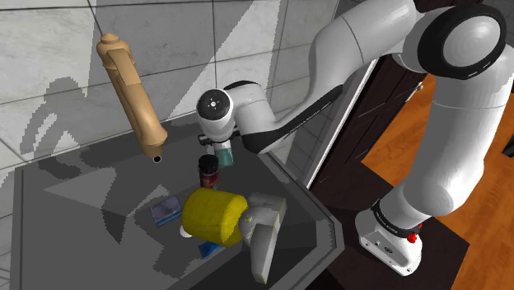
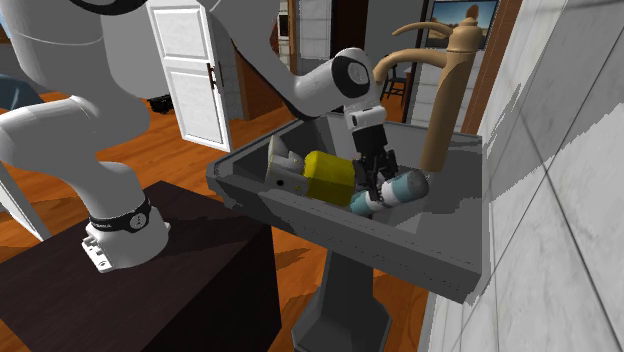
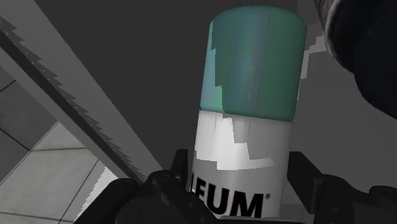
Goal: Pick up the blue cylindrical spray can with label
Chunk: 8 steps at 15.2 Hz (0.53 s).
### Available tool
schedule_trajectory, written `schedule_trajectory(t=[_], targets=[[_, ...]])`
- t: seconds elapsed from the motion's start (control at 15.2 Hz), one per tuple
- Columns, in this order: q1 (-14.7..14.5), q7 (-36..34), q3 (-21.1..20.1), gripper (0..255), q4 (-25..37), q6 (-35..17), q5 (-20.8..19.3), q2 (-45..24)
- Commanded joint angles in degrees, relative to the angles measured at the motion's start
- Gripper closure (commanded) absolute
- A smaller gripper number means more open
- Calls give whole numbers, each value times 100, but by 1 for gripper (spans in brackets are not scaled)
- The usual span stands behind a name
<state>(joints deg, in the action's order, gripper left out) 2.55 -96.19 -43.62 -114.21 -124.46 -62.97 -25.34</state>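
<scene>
Claw [image 2: 374,178] reaches down into the sink [image 2: 452,262], and my two fingers [image 3: 180,173] sit tight against opposite sides of the spray can [image 2: 396,187], narrowed to its width, so I judge that I am holding it. The wrist view shows the pale lower body with dark lettering pinched between them, and the teal cap pointing away from my palm.

The can is inside the basin, near the foot of the tan faucet [image 2: 441,92] in the second exterior view and just beside the yellow cylinder [image 2: 327,172]. It lies tilted rather than upright. I cannot tell whether it is clear of the sink floor.

For handling, I expect a stiff, thin-walled round can, light to moderate in weight and smooth on its label. That roundness is the risk: on a curved, slick wall my flat fingers meet it along narrow lines, so it may roll or pivot if I lift fast. My hold is on the body below the cap, which I think is right, since the cap may pop off under a squeeze. A grip nearer the middle of the can's length would balance it better. Firm, steady pressure should do, because the wall could dent if crushed. The small dark can [image 1: 208,171] and the grey object [image 1: 265,232] lie close by, so I would lift straight up.
</scene>
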Motion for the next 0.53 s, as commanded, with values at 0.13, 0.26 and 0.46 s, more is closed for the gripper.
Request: schedule_trajectory(t=[0.13, 0.26, 0.46], targets=[[105, 230, -135, 255, 7, 79, 267, 239], [155, 347, -195, 255, 23, 121, 395, 347], [183, 415, -229, 255, 33, 146, 469, 409]])
